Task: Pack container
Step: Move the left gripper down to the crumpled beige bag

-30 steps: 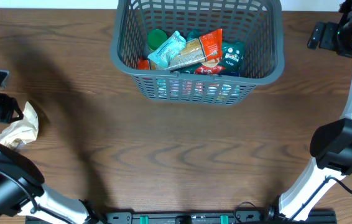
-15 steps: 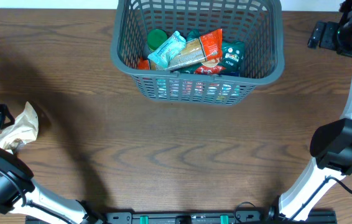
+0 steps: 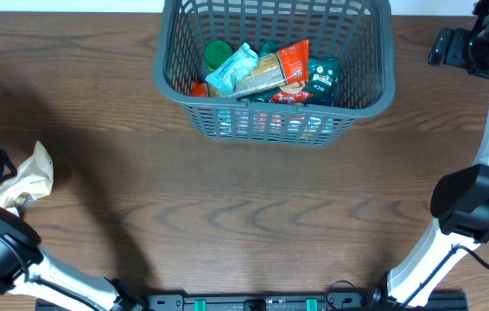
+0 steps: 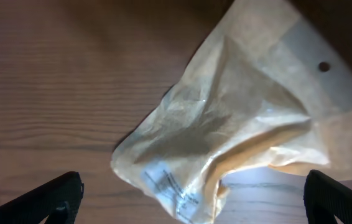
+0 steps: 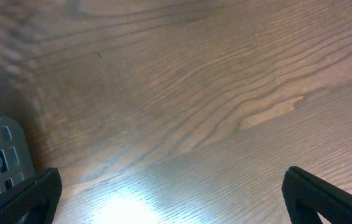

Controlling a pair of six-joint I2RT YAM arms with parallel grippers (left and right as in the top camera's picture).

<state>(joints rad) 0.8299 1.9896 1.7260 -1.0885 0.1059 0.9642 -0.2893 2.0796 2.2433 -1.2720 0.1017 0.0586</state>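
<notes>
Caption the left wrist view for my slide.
Open left pincer poised over a crumpled tan packet lying on the wooden table.

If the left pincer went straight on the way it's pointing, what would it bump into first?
Most likely the crumpled tan packet, lying on the wooden table straight ahead of the open left pincer. How far off it is, I can't tell.
</notes>
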